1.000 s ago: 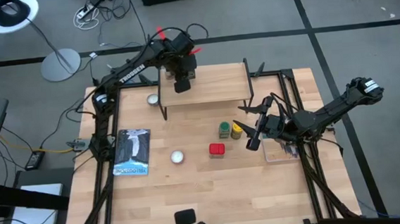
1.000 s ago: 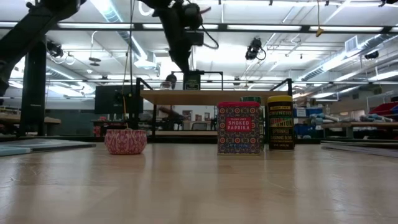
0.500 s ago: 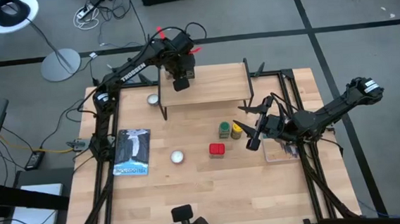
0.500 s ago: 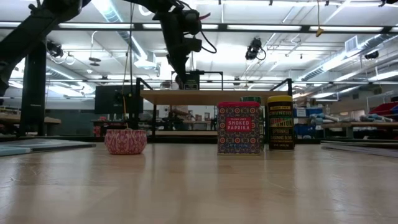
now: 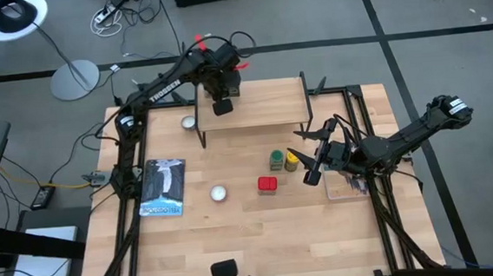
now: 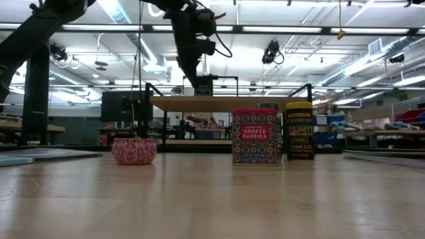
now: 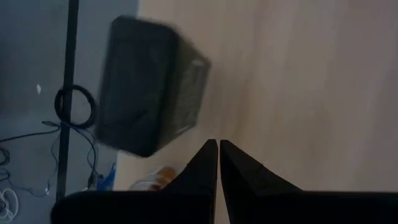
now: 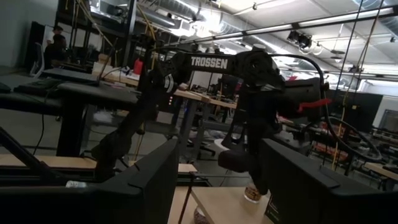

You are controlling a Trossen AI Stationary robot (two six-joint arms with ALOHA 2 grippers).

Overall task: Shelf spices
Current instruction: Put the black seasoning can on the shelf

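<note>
The black tin (image 7: 149, 87) stands on its base on the light-wood shelf (image 5: 262, 106), at the shelf's far left corner. My left gripper (image 7: 217, 148) hovers over the shelf beside the tin, shut, and touches nothing; from above (image 5: 222, 103) it covers most of the tin. The green-capped jar (image 5: 277, 159), the yellow jar (image 5: 292, 161) and the red tin (image 5: 267, 184) stand on the tabletop in front of the shelf. My right gripper (image 5: 306, 156) waits open, just right of the yellow jar. The small brownish jar does not show plainly.
Two silver discs lie on the table, one (image 5: 218, 192) left of the red tin, one (image 5: 189, 122) by the shelf's left leg. A book (image 5: 163, 187) lies near the left edge. A flat board (image 5: 346, 188) sits under the right arm.
The left gripper has shifted a little over the shelf's far left corner and dipped slightly toward the black tin. The tin and the jars have stayed where they were.
</note>
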